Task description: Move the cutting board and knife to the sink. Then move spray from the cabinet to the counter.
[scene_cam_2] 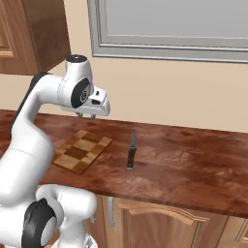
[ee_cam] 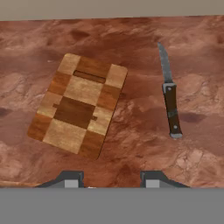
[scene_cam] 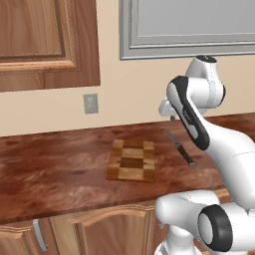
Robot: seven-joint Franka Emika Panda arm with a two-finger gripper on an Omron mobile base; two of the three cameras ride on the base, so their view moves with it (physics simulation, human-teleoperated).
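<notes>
The checkered cutting board [scene_cam: 132, 159] [scene_cam_2: 81, 150] [ee_cam: 78, 111] lies flat on the reddish-brown counter [scene_cam: 60, 169] [scene_cam_2: 193, 160]. To its right lies the knife [scene_cam: 180, 148] [scene_cam_2: 131, 151] [ee_cam: 169, 98], apart from the board, its blade pointing toward the wall. My gripper [scene_cam_2: 86, 116] [ee_cam: 111, 179] hangs well above the counter, pointing down between board and knife, a little nearer the front edge. It is open, with nothing between its fingers. The sink and the spray are out of view.
A wooden wall cabinet [scene_cam: 45, 40] [scene_cam_2: 29, 34] hangs at the upper left, its door shut. A grey window frame [scene_cam: 189, 27] [scene_cam_2: 169, 29] and a wall outlet [scene_cam: 90, 103] are on the back wall. Base cabinet doors [scene_cam: 99, 231] [scene_cam_2: 150, 223] run below the counter edge.
</notes>
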